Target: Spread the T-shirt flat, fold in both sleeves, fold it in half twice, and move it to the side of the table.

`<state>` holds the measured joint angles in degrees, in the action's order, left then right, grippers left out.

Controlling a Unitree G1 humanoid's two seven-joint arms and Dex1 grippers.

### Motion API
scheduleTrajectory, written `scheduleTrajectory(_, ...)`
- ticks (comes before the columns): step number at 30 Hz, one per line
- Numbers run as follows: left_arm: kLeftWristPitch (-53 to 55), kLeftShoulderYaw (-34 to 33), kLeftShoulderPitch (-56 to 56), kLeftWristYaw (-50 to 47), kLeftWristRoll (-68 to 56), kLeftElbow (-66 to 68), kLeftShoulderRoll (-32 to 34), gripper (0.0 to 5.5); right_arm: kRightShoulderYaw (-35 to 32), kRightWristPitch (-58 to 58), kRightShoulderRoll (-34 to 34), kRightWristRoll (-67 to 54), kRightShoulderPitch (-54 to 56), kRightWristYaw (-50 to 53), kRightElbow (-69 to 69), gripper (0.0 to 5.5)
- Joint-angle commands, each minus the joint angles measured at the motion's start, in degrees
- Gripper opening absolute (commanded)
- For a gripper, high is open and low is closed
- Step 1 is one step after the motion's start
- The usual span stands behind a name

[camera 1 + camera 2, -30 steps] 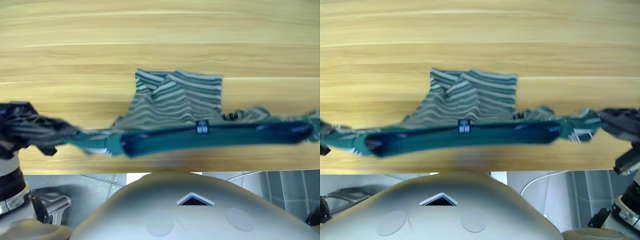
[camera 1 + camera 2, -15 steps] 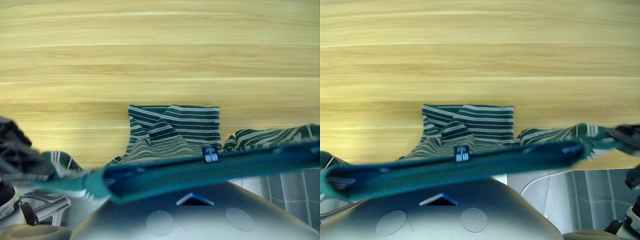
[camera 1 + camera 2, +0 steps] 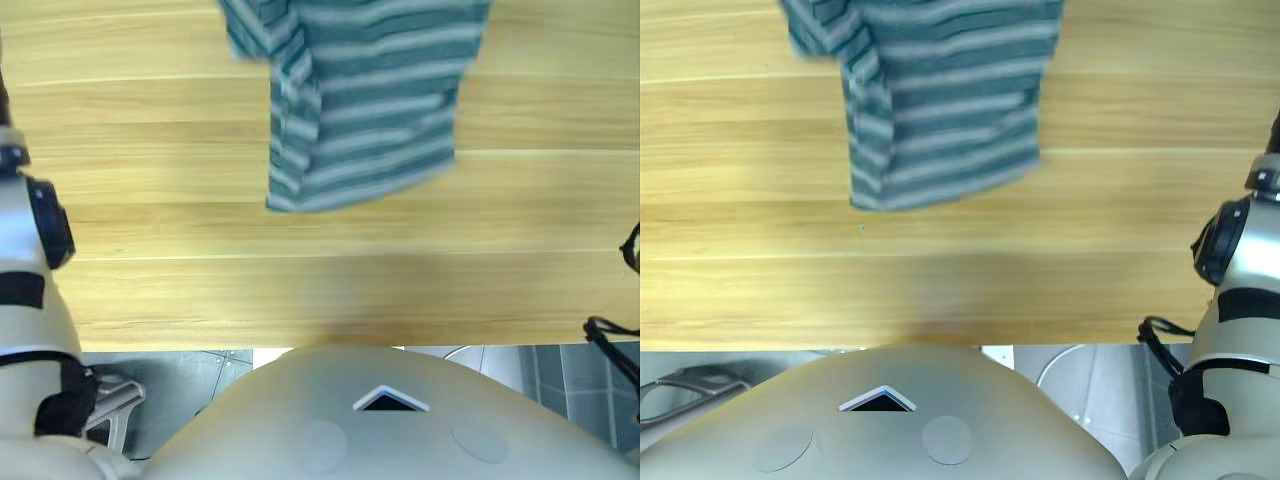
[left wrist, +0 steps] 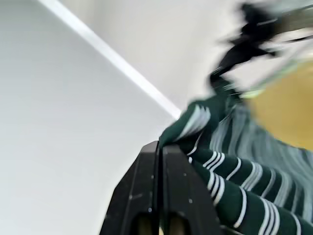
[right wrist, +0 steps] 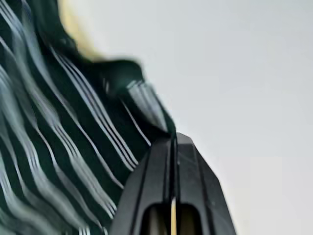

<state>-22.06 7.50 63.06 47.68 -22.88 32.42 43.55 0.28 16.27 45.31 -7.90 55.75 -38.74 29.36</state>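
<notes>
T-shirt hangs in the air over the desk, gripped by both arms.
Wooden desk top lies nearest; the green striped shirt dangles above its far part, lower hem loose. Higher up, the left fingers are clenched on striped fabric, the right fingers likewise.

We take this for an indoor test room or lab: pale wood-grain bench, grey tiled floor, bare white wall.
</notes>
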Motion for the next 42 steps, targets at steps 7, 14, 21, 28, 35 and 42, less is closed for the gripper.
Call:
scheduleTrajectory(7,-40.5,-10.8,-43.2,-3.0,2.9,10.4,-8.2,0.0,-15.3,18.0,-3.9,3.2,-46.5,12.5,-14.8,0.02)
scheduleTrajectory(14,-32.5,-1.5,-61.3,22.2,-5.6,-0.1,-4.7,0.0,-6.4,21.2,0.6,-3.7,-63.7,-5.8,-25.5,0.02)
scheduleTrajectory(21,-30.9,-3.1,-66.3,27.0,-3.2,-6.3,0.0,0.0,-1.5,26.7,5.3,-6.5,-74.0,-19.2,-25.9,0.02)
scheduleTrajectory(28,-30.6,-2.2,-72.8,24.8,8.3,-12.7,5.5,0.0,-2.1,26.1,11.1,-5.3,-81.8,-24.3,-27.6,0.02)
scheduleTrajectory(35,-28.9,-1.5,-80.4,21.1,14.2,-22.7,8.8,0.0,0.5,22.5,13.9,-4.7,-86.2,-27.4,-33.6,0.02)
scheduleTrajectory(42,-27.9,0.2,-86.4,19.4,15.3,-29.4,11.3,0.0,2.8,18.8,13.0,-1.0,-87.1,-26.4,-35.5,0.02)
